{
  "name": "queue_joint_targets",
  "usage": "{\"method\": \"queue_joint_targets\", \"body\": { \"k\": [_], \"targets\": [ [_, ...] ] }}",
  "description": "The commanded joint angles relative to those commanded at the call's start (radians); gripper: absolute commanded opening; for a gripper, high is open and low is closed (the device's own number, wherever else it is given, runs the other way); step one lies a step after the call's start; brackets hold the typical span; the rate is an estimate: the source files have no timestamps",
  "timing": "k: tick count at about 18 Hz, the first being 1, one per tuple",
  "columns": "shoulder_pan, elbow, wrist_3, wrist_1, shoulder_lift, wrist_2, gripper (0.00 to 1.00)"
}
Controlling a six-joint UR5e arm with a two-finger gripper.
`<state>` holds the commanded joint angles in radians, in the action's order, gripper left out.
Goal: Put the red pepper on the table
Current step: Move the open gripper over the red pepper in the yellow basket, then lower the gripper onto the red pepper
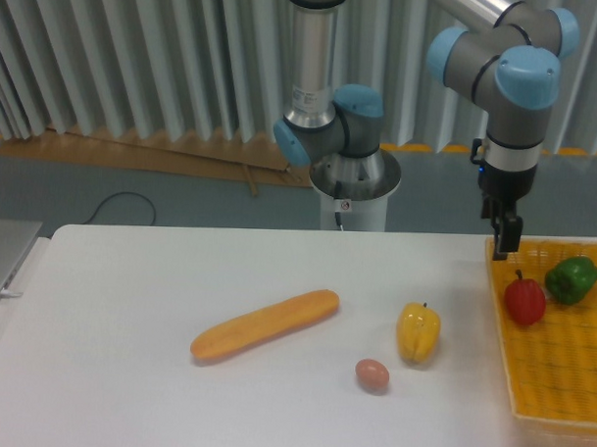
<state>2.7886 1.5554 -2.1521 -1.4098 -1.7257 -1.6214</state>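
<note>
The red pepper [524,299], glossy with a short dark stem, lies in the yellow woven basket [548,379] at the right edge of the white table [126,374]. My gripper [504,249] hangs from the arm just above the basket's far-left corner, up and slightly left of the red pepper, not touching it. It is seen edge-on as one dark narrow shape, so whether the fingers are open or shut does not show. Nothing is visibly held.
A green pepper [572,279] lies in the basket right of the red one. On the table are a yellow pepper [418,333], a brown egg [373,375] and a long orange loaf-like object [265,325]. A laptop edge [3,257] sits at far left.
</note>
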Motion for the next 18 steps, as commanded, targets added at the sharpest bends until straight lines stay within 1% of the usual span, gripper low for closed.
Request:
{"method": "queue_joint_targets", "body": {
  "k": [3,5,9,10,12,15,16,17,18],
  "targets": [
    [0.017,0.018,-0.055,0.067,-0.032,0.002,1.0],
    [0.037,0.02,-0.061,0.092,-0.054,0.003,1.0],
    [0.04,0.02,-0.084,0.144,-0.089,0.002,1.0],
    [0.043,0.02,-0.086,0.149,-0.094,0.003,1.0],
    [0.042,-0.001,-0.083,0.147,-0.112,0.002,1.0],
    [0.039,-0.003,-0.078,0.149,-0.135,0.008,1.0],
    [0.04,-0.005,-0.086,0.153,-0.138,0.029,1.0],
    [0.045,-0.032,-0.112,0.149,-0.153,0.081,1.0],
    [0.045,-0.046,-0.227,0.143,-0.166,0.113,1.0]
  ]
}}
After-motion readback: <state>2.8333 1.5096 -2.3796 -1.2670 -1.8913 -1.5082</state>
